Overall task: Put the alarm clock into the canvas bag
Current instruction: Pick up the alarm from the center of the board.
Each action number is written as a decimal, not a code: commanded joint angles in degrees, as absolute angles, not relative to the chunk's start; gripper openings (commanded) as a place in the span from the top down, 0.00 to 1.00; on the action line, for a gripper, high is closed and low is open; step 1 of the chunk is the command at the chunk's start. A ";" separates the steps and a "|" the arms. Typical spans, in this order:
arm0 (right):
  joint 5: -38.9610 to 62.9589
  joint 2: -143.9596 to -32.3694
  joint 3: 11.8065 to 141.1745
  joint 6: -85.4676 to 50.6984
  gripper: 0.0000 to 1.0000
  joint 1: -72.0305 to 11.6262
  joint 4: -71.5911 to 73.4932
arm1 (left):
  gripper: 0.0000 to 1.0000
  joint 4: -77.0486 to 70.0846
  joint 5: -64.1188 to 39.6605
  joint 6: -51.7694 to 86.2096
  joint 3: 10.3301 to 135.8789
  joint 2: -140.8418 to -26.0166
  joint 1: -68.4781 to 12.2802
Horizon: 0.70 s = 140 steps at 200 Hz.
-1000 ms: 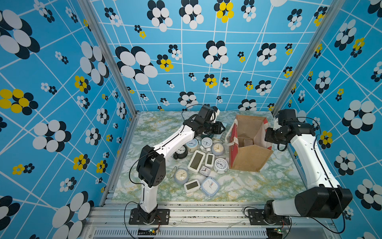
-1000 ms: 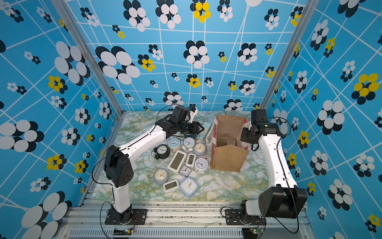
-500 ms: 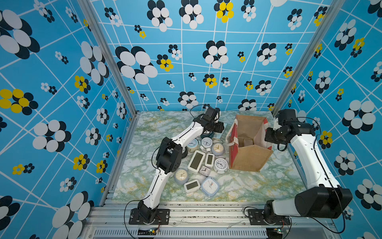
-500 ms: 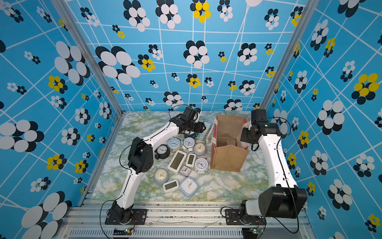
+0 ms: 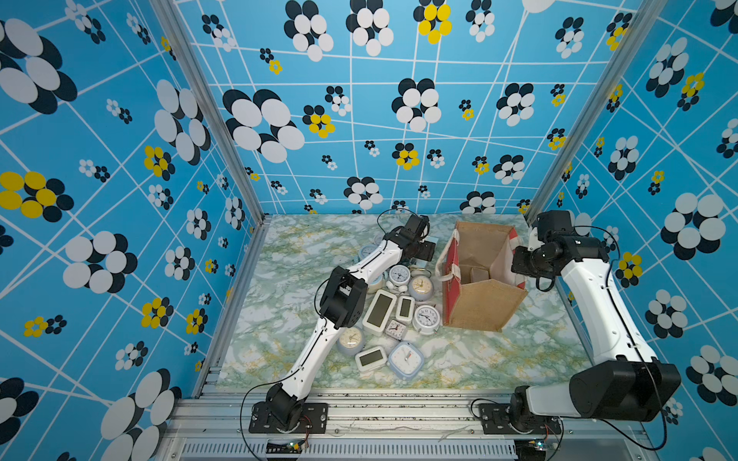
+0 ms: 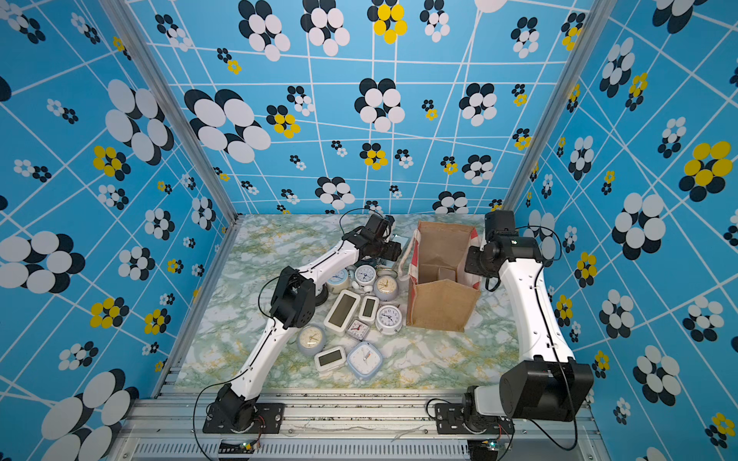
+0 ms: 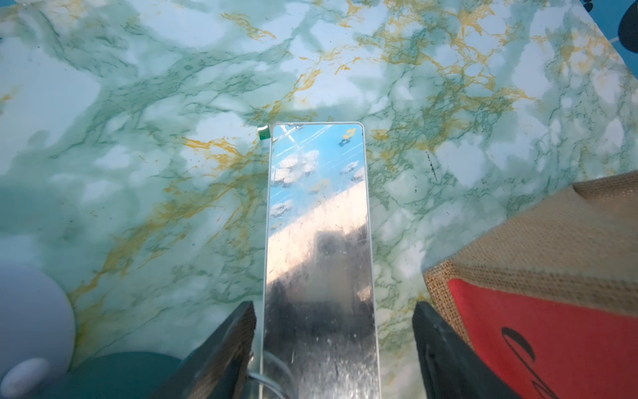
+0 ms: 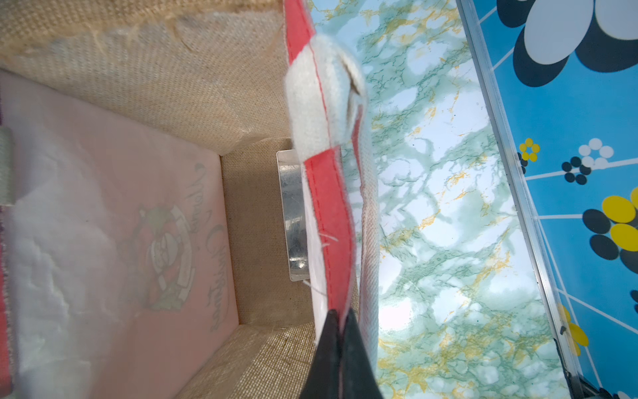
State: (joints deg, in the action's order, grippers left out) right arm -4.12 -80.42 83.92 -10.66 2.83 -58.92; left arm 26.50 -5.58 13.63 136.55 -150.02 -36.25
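Observation:
The canvas bag (image 5: 479, 307) (image 6: 439, 307) stands open at the back right of the table, tan with red sides. My right gripper (image 8: 340, 312) (image 5: 519, 259) is shut on its red rim (image 8: 331, 207). A mirror-faced alarm clock (image 8: 291, 214) lies at the bottom inside the bag. Just left of the bag (image 7: 535, 241), my left gripper (image 7: 333, 305) (image 5: 425, 249) is open. Another flat mirror-faced alarm clock (image 7: 317, 214) sits between its fingers. One finger (image 7: 234, 338) is close against the clock's edge and the second finger (image 7: 438, 345) stands well apart from it.
Several more alarm clocks (image 5: 403, 311) (image 6: 359, 315), round and rectangular, are piled in the middle of the marble table (image 5: 279, 319) under the left arm. A round pale clock (image 7: 34, 311) is beside the left gripper. The metal wall frame (image 8: 511, 172) runs close behind the bag.
The left arm's elbow has swung right, over the clock pile, while its gripper came down beside the bag. The right arm and the bag have not moved.

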 commanded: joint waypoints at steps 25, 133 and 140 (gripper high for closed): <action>-3.07 -81.69 84.19 -9.67 1.00 3.07 -58.87 | 0.24 25.00 -3.85 12.54 140.20 -154.59 -36.47; -2.37 -82.09 84.17 -9.71 0.99 3.08 -58.45 | 0.23 35.62 -4.86 16.96 143.27 -156.87 -36.74; -2.35 -82.01 84.04 -9.72 0.99 3.12 -58.47 | 0.23 35.92 -5.09 17.17 143.27 -157.05 -36.81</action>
